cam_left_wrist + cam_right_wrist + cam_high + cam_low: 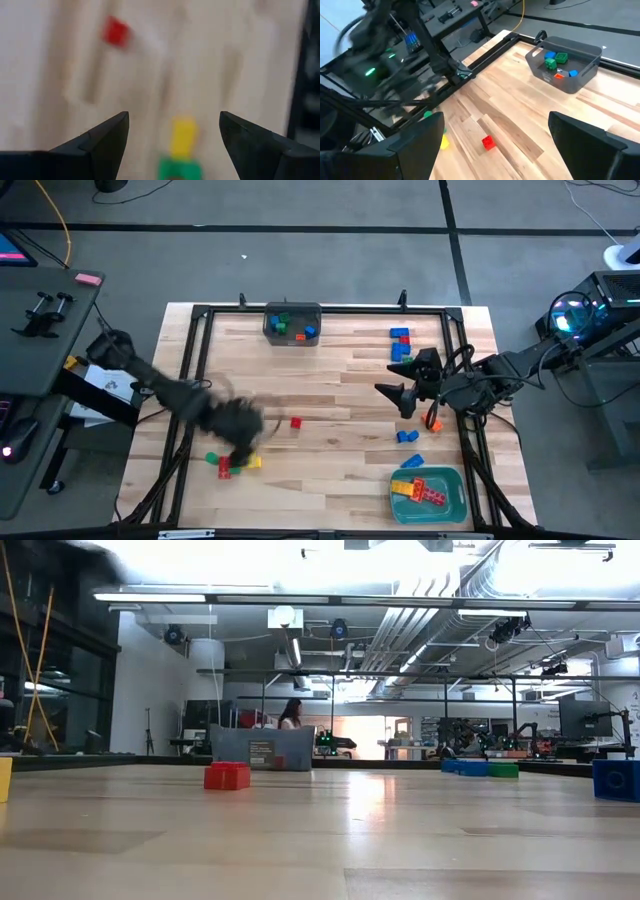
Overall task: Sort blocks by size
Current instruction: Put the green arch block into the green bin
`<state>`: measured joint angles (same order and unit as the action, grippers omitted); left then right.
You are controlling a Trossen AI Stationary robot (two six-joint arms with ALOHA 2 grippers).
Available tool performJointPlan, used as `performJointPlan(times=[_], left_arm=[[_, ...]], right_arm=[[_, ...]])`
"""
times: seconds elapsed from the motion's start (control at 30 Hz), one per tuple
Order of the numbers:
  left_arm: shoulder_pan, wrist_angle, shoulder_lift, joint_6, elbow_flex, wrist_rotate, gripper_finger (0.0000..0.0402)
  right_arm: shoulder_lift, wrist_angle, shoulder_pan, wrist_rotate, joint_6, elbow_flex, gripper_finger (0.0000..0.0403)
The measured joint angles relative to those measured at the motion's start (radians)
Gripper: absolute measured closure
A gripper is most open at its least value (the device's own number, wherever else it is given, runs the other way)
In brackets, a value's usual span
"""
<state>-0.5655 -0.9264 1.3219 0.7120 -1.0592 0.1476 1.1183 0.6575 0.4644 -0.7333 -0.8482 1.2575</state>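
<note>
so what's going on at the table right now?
A brick-sorting run is mid-way. The left gripper is open, empty, above the yellow and green studded plastic bricks at the wooden table's near-left side; a small red brick lies alone mid-table. The right gripper is open and empty at the right side. The dark grey bin holds small bricks; the teal tray holds longer ones. Blue bricks remain loose.

Past the open right claw [492, 145], a red block [488, 142] lies apart from the grey bin [580, 80] holding blocks [556, 60].
</note>
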Motion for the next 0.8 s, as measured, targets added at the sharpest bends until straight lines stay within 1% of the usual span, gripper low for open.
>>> performJointPlan(times=[0.07,0.13,0.2,0.27,0.33,0.4,0.53,0.67,0.8], left_arm=[[-0.141,-0.037,0.017,0.066,0.0,0.021,0.0108],[-0.248,-0.07,0.032,0.182,0.0,0.078,0.0108],[-0.307,-0.088,0.041,0.309,0.0,0.143,0.0108],[-0.339,-0.095,0.05,0.361,0.0,0.176,0.0108],[-0.348,-0.103,0.057,0.332,0.0,0.196,0.0108],[-0.334,-0.103,0.072,0.26,0.0,0.199,0.0109],[-0.295,-0.078,0.105,0.161,0.0,0.106,0.0115],[-0.301,-0.077,0.145,0.18,0.006,0.095,0.0119],[-0.304,-0.009,0.173,0.193,0.073,0.042,0.0119]], right_arm=[[0.0,0.001,0.0,0.001,0.0,0.0,0.005],[0.0,0.002,0.0,0.001,0.0,0.0,0.005],[0.0,0.003,0.0,0.001,0.0,0.0,0.005],[0.0,0.005,0.0,0.001,-0.004,0.0,0.005],[0.0,0.006,0.0,0.001,-0.004,0.0,0.005],[0.0,0.006,0.0,0.001,-0.004,0.0,0.005],[0.0,0.006,0.0,0.001,-0.004,0.0,0.005],[0.0,0.006,0.0,0.001,0.0,0.0,0.005],[0.0,0.006,0.0,0.002,0.0,0.0,0.005]])
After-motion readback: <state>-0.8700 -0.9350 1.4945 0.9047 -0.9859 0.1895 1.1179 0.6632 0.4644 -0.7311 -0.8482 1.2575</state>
